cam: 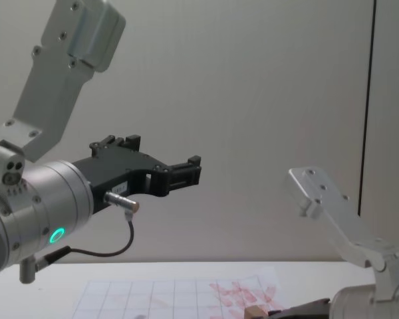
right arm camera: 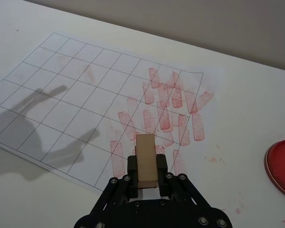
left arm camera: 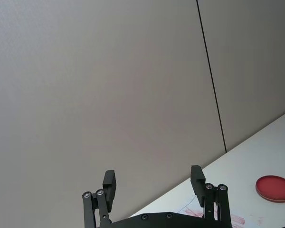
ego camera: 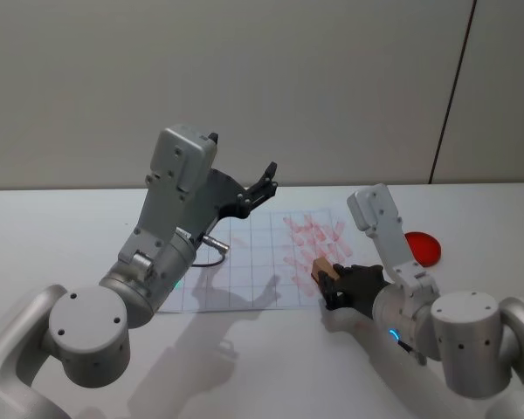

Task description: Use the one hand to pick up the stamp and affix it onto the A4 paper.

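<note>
Head above, chest low, sharing A4 paper

Lower end of the stamp buried in the jaws of the right gripper, printing face out of sight, red ink pad sliced by the picture's edge, left corner of the A4 paper tucked behind the left arm.

Stamp: pale, matt bare wood. A4 paper: matt white sheet. Ink pad: glossy red surface. Right gripper: matt black fingers.
</note>
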Tool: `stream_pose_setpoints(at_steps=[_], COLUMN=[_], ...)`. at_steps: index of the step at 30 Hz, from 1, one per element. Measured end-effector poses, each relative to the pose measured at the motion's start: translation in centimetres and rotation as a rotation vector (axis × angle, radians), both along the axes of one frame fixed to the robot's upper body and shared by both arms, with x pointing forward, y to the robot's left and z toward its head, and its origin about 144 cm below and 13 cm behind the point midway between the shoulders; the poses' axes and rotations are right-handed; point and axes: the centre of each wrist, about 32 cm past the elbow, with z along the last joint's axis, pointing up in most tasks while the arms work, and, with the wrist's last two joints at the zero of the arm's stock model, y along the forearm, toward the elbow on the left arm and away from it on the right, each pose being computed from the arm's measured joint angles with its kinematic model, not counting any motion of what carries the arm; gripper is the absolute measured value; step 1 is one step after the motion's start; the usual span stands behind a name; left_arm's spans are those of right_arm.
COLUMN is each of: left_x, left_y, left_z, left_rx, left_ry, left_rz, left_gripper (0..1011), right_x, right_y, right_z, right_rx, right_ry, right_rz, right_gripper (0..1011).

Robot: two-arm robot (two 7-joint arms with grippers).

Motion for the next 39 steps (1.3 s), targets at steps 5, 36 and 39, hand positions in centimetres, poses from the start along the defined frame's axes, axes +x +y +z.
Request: stream_pose_setpoints(at_steps=[5,36,39], left_x=[0.0,0.0,0.0], left_y=[0.0,0.0,0.0], left_z=[0.0,0.0,0.0], left_rx=[0.0,0.0,0.0], left_ry=[0.0,0.0,0.0], left_rz=[0.0,0.0,0.0], left_gripper=[1001,1001,1001], right_x=[0.0,-0.8,-0.8], right_y=[-0.1,-3.7,-4.3], right_z=[0.3,5.5,5.2], right_rx=[0.01,0.075,0.062], right_ry=[-0.007,-0.207,-0.204], right_rz=[-0.001,-0.159,-0.187], right_gripper=[212,212,212])
